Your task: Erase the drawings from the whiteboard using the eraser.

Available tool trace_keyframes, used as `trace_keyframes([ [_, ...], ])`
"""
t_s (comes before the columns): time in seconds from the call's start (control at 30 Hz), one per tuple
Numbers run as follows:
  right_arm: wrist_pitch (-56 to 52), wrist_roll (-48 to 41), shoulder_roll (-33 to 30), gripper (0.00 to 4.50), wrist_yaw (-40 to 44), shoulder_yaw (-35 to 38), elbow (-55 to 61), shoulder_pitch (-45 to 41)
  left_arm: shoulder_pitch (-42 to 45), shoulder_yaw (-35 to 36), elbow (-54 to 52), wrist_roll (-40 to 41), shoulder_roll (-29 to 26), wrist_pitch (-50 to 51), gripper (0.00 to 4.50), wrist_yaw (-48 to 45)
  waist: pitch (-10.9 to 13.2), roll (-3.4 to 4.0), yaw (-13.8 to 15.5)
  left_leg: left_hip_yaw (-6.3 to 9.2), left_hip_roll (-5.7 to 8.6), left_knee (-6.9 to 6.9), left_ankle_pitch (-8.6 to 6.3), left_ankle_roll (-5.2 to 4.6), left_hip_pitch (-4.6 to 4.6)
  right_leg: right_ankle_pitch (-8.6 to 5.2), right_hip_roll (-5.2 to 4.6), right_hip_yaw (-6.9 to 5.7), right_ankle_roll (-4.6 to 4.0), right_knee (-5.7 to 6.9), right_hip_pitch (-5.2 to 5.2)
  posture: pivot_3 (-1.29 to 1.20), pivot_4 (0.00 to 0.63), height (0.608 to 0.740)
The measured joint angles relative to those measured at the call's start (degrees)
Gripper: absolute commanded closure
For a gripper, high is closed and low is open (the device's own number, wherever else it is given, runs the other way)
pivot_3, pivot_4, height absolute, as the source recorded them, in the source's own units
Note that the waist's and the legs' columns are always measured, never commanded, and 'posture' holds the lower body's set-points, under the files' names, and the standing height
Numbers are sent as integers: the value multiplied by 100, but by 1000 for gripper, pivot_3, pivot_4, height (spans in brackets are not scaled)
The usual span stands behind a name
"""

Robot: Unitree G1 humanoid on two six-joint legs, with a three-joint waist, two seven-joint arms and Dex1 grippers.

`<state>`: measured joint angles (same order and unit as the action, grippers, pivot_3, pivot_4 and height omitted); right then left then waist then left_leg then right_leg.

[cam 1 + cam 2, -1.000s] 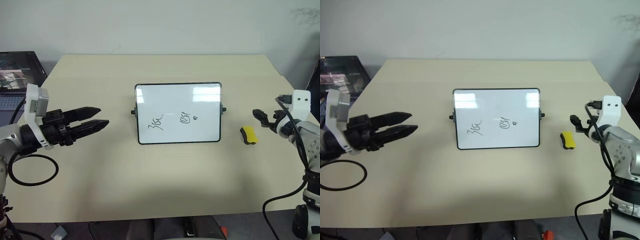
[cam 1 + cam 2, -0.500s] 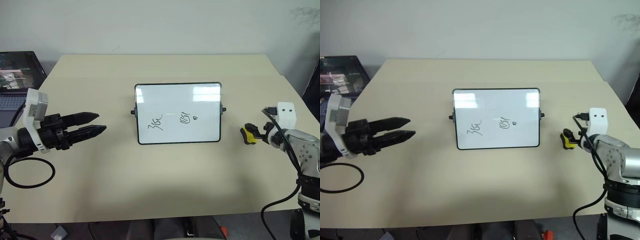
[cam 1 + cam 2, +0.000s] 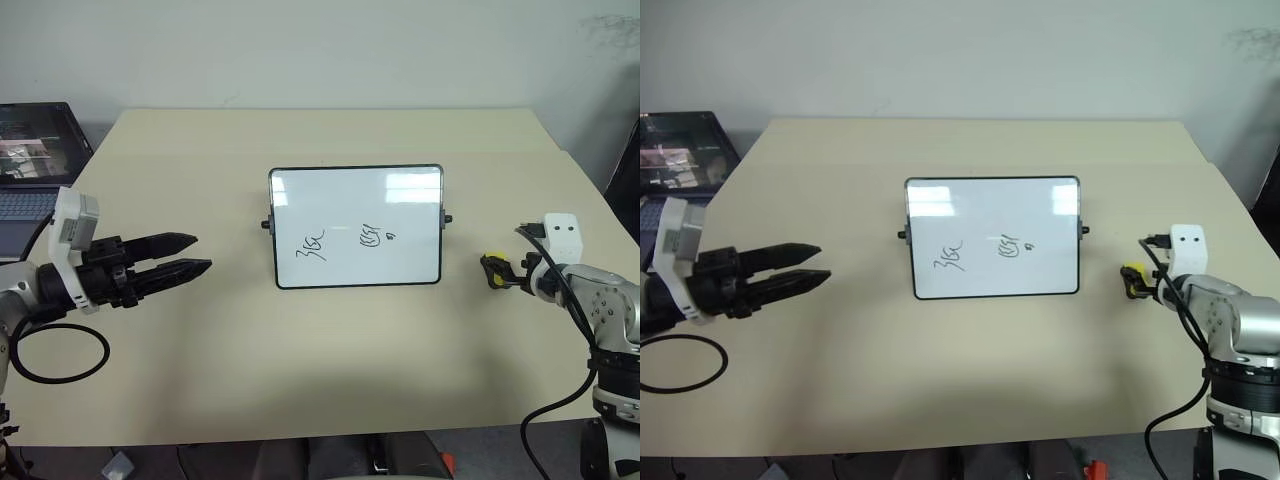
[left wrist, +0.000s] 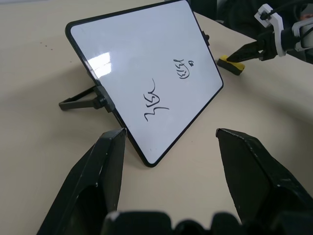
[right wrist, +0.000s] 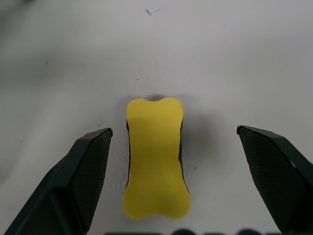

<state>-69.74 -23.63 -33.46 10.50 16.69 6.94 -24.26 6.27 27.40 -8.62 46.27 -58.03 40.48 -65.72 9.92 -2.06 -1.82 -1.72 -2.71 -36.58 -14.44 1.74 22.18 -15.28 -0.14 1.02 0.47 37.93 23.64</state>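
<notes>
The whiteboard [image 3: 340, 200] stands propped in the middle of the table, black-framed, with two black scribble drawings [image 3: 313, 244] [image 3: 370, 237] and a tiny dot [image 3: 390, 236] on its lower half. To the right of it lies the small yellow eraser [image 3: 491, 270] on the table. My right gripper [image 3: 503, 273] is low at the eraser and open. In the right wrist view the eraser [image 5: 155, 161] lies between the two fingers with a gap on each side. My left gripper [image 3: 197, 253] hovers open left of the board, its fingers pointing at the whiteboard [image 4: 146, 58].
A laptop [image 3: 35, 150] sits off the table's far left corner. A black cable loop [image 3: 60, 355] hangs by my left arm. The board's black stand leg [image 4: 78, 103] sticks out behind it. The table's right edge runs well away from the eraser.
My right gripper has come down and tilted towards the eraser, which now lies between its open fingers. The left gripper has hardly moved.
</notes>
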Motion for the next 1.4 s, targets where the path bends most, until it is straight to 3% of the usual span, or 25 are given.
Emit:
trace_keyframes([
  [0.33,-27,69,123,0,53,-20,-36,0,-93,5,22,-35,4,-119,1312,1,0,0,1,0,0,0,0,0,0,0,0,0,0,0,0,0,150,740],
  [0.43,-26,124,219,616,40,-45,-37,1,-99,8,24,-37,4,-131,1357,0,0,0,-1,0,0,0,0,0,0,0,0,0,0,1,0,0,150,740],
  [0.63,-5,240,317,2600,38,-113,-58,1,-100,10,58,-44,4,-203,1357,1,0,0,0,0,0,0,0,0,0,0,0,0,0,1,0,0,150,740],
  [0.67,4,260,323,3112,38,-116,-60,2,-100,10,72,-44,4,-215,1357,2,0,0,1,0,0,0,0,0,0,0,0,1,0,2,0,0,150,740],
  [0.73,23,287,322,3539,42,-118,-60,2,-100,10,96,-51,4,-225,1357,4,0,0,0,0,0,0,0,0,0,0,0,0,0,2,0,0,150,740],
  [1.4,134,491,7,3539,64,-89,403,-342,-44,10,301,-148,16,-348,1357,-6,-1,-2,-2,-1,0,-2,0,0,0,0,0,0,0,5,3,0,150,740],
])
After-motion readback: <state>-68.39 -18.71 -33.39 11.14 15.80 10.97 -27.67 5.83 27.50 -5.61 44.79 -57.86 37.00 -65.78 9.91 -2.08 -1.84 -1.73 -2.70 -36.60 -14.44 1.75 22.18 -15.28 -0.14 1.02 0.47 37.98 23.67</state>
